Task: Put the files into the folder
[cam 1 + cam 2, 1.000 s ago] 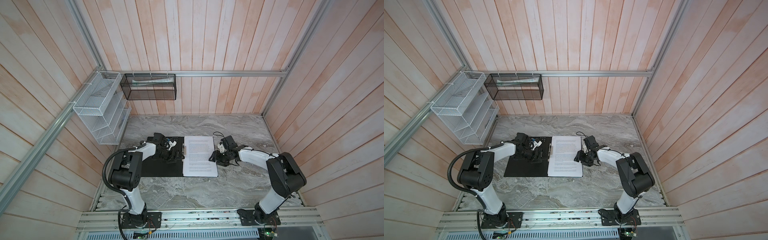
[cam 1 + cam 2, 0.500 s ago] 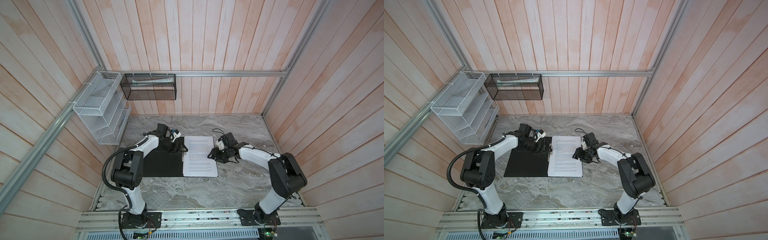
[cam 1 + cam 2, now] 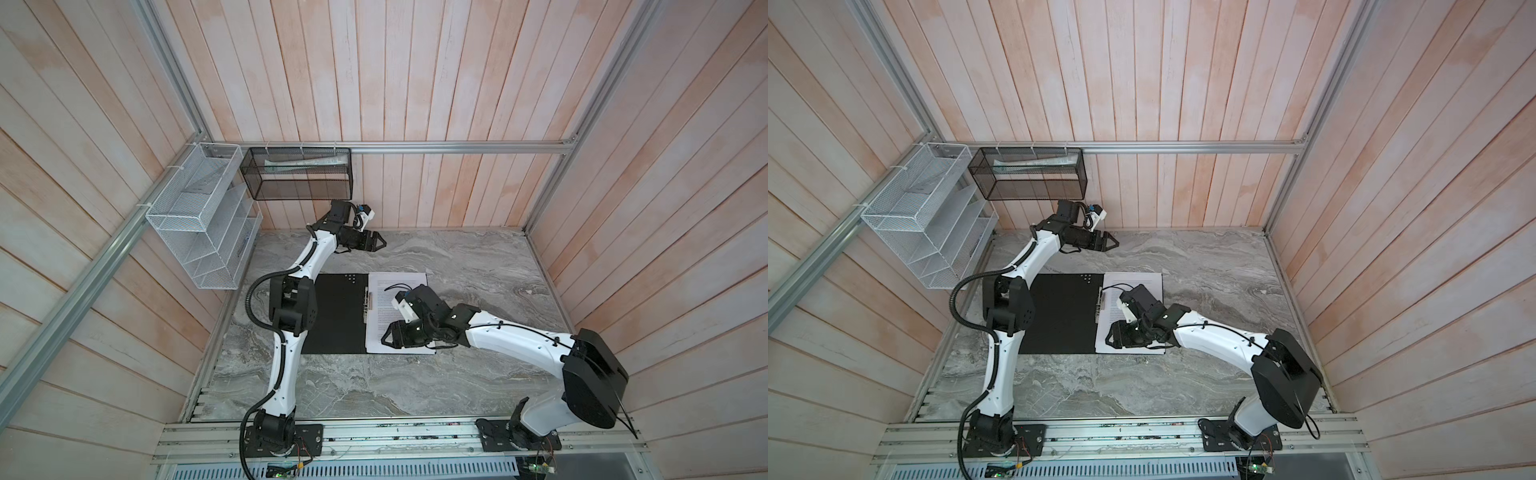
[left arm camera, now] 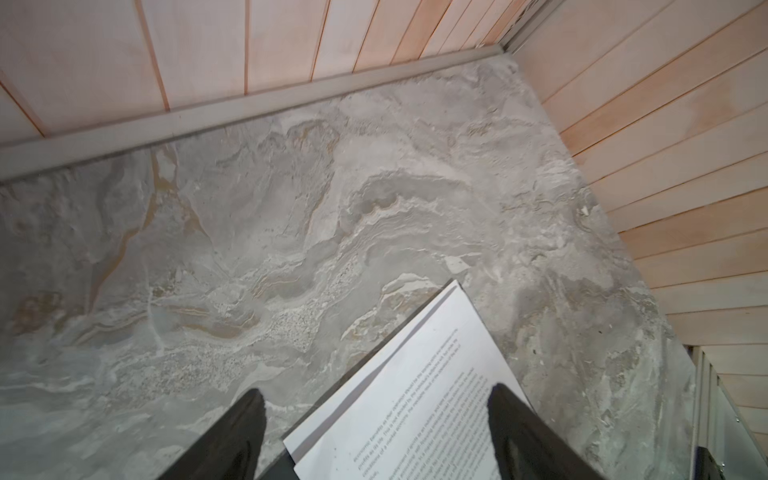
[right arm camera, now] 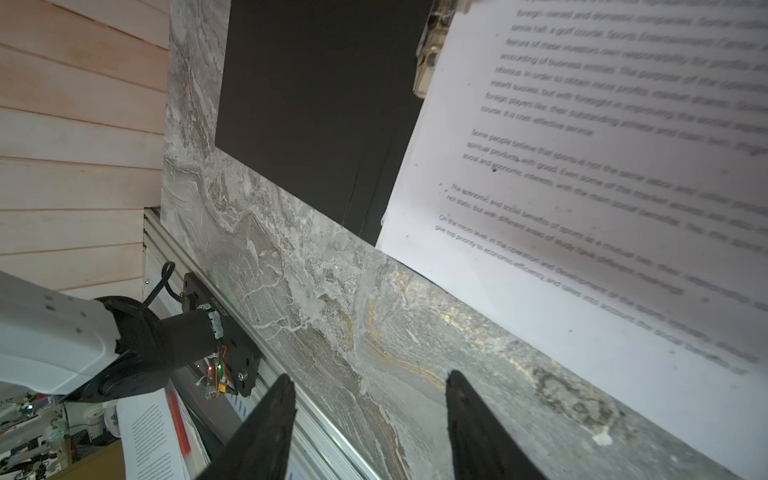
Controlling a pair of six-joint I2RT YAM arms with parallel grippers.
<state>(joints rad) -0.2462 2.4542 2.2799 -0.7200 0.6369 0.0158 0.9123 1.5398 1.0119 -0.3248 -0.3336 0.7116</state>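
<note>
Both top views, flat printed files (image 3: 380, 309), matte black folder (image 3: 336, 316)

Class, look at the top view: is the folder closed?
No, the folder lies open flat, its black inside showing beside the files.

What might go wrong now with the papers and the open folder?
1. The white printed paper sheets lie fanned, corners not matching, on the open black folder; shutting it may crease them.
2. The right gripper, jaws apart and empty, hovers well above the sheets; a lower sideways sweep might drag them askew.
</note>
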